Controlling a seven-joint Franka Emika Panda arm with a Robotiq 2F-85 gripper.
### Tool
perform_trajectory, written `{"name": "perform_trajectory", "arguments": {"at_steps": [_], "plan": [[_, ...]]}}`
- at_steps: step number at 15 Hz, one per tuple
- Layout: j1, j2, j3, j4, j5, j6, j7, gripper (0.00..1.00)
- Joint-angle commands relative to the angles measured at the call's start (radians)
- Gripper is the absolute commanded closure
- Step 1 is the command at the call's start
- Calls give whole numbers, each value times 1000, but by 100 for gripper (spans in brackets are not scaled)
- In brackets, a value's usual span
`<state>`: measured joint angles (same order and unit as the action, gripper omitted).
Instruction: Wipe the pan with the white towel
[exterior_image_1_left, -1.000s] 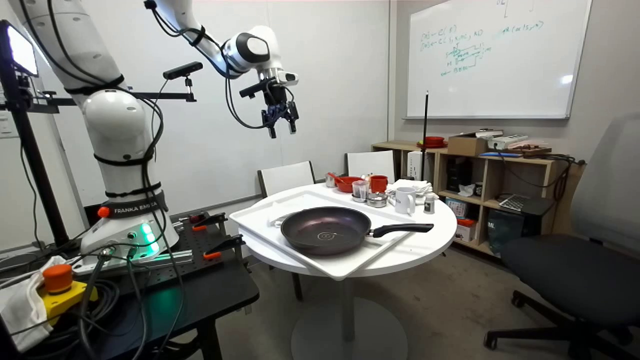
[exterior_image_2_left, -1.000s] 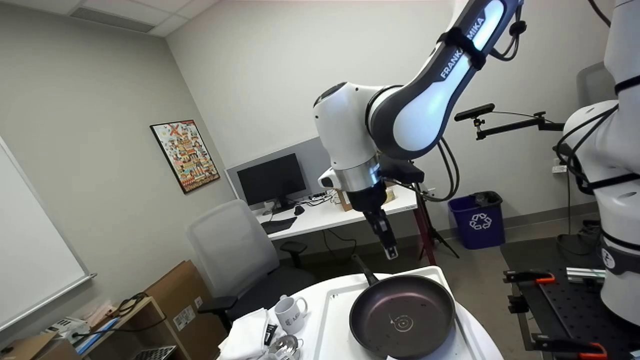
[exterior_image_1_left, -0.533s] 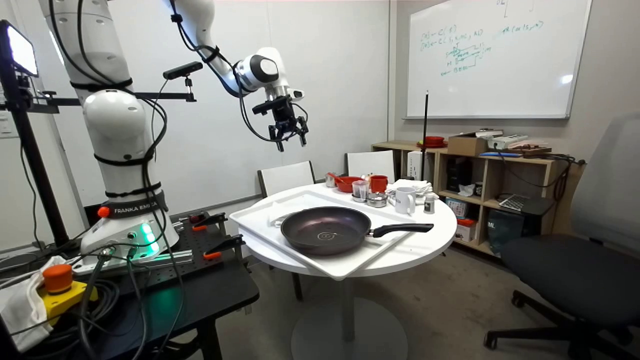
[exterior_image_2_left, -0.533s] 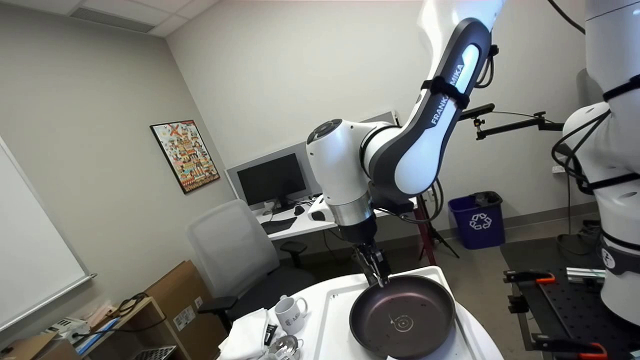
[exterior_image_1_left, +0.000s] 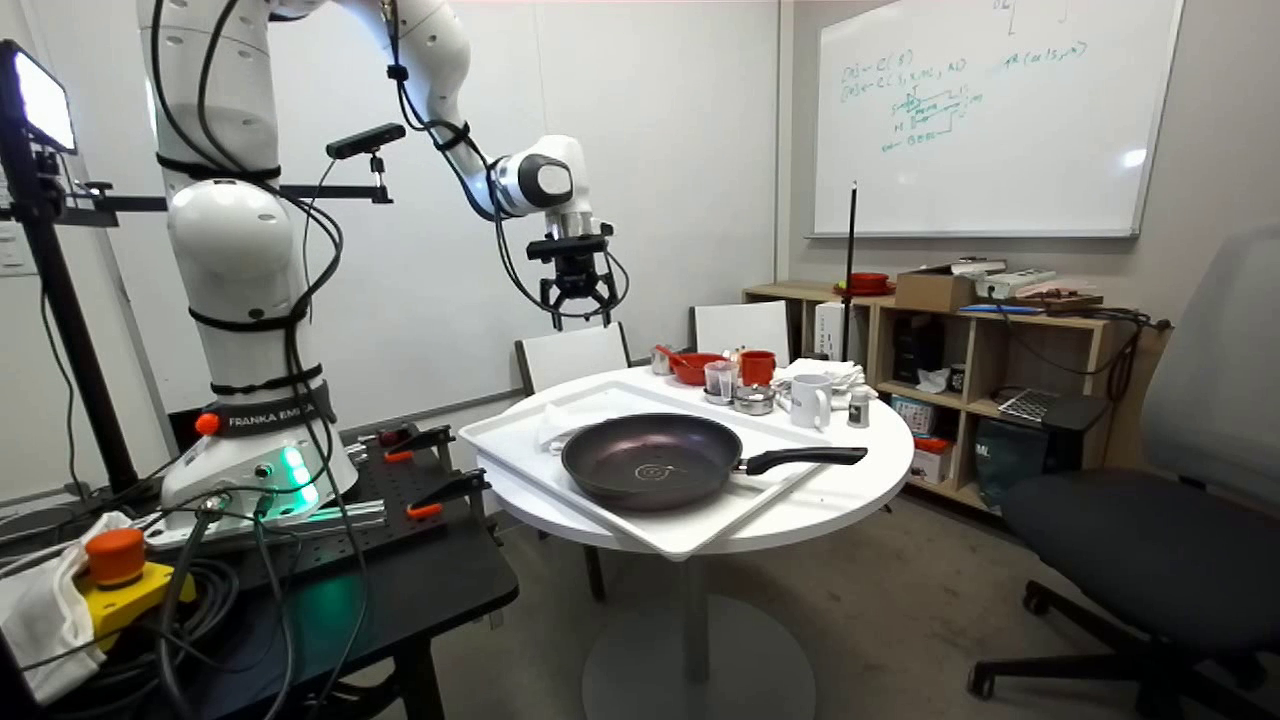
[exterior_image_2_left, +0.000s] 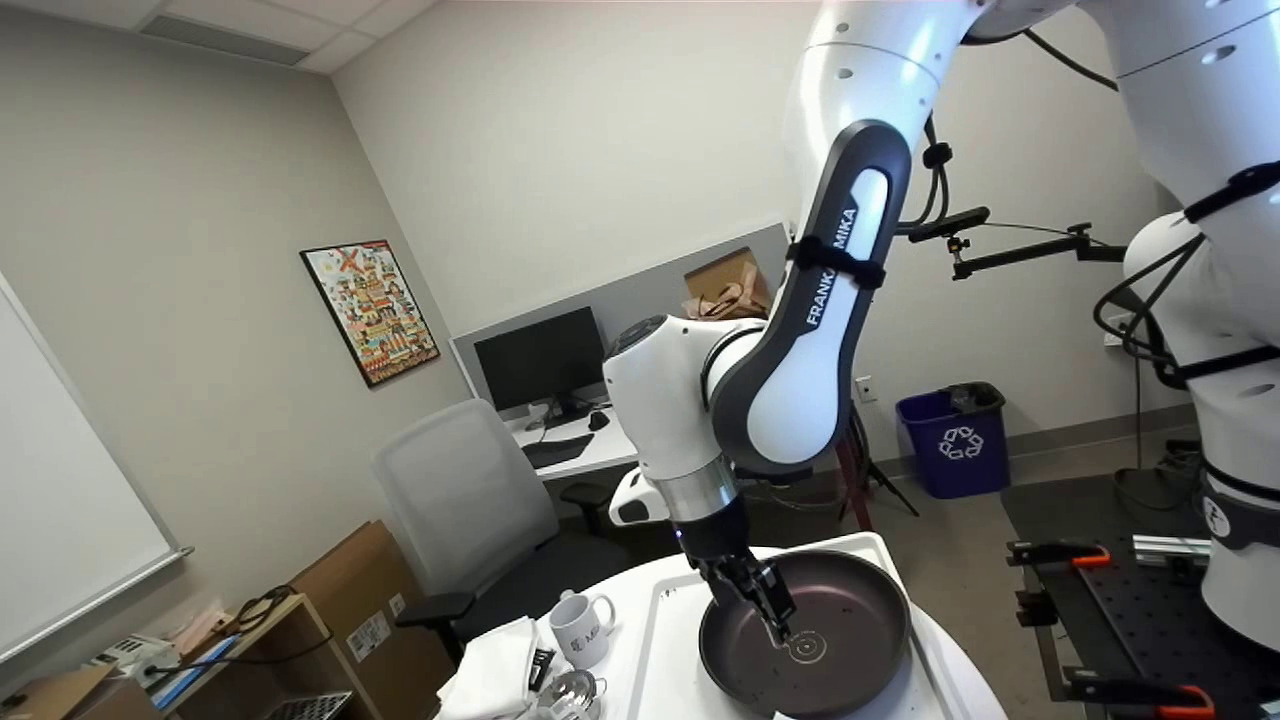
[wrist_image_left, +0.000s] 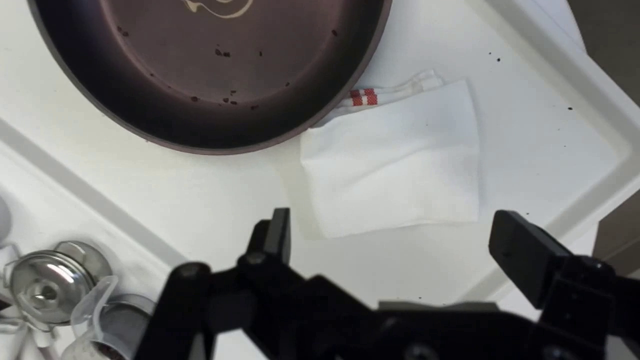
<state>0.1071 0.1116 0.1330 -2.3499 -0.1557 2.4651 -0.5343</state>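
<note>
While nothing is gripped, pincer: spread wide!
White towel: spotted, wrist view, half past four from pan.
Pan: not to be nudged; pinch best made low, central.

Looks like an office doubling as a robotics lab, judging by a robot arm at right, a monitor left of centre and a whiteboard at left in an exterior view.

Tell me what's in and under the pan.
Inside the pan: small dark specks and a round pale mark. Under it: the tray, covered where the pan sits. The towel meets the pan's rim in the wrist view; whether any tucks underneath can't be seen.
</note>
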Motion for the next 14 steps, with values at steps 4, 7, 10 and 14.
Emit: {"name": "perform_trajectory", "arguments": {"at_steps": [4,7,10,14], "plan": [[-29,163,30,176,106,-201,-237,0],[-26,147,26,146,85,-171,-196,0],[-27,158,26,157,84,-177,-197,0],[-27,158,26,158,84,-178,-197,0]]}}
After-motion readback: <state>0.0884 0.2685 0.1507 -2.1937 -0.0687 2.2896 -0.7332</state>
